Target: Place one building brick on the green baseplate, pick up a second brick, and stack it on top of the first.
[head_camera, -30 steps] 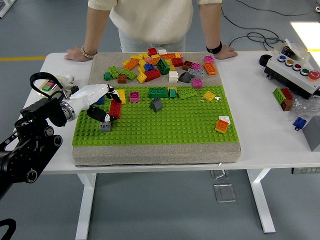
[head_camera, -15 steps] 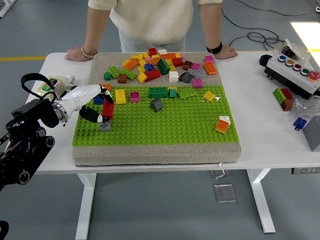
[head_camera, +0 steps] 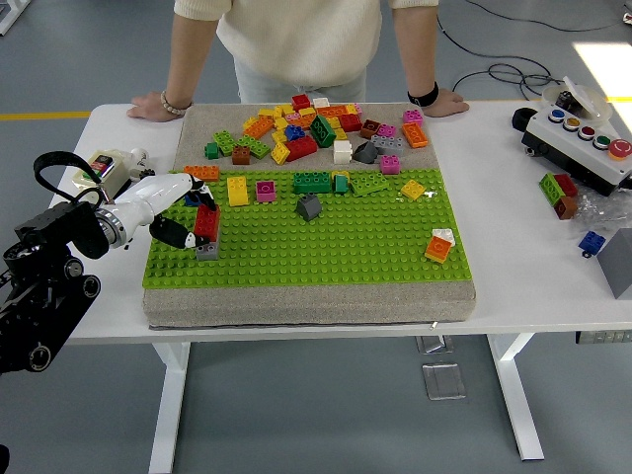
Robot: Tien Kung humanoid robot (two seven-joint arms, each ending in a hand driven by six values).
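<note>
White table, green baseplate [head_camera: 326, 242]; your left hand [head_camera: 176, 212] pinches the red brick [head_camera: 206, 223] over the grey brick [head_camera: 207, 250] at the plate's left edge; it's light, rigid, slick plastic, so hold its side walls.

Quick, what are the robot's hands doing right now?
Left hand: closed on the red brick, over the grey brick.
Right hand: not in view.

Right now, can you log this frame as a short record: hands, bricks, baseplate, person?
left hand: shut on red brick
right hand: not in view
red brick: over grey brick, contact unclear
grey brick: on green baseplate, near left edge
loose bricks: piled behind baseplate
person: far side, both hands resting on table
</note>
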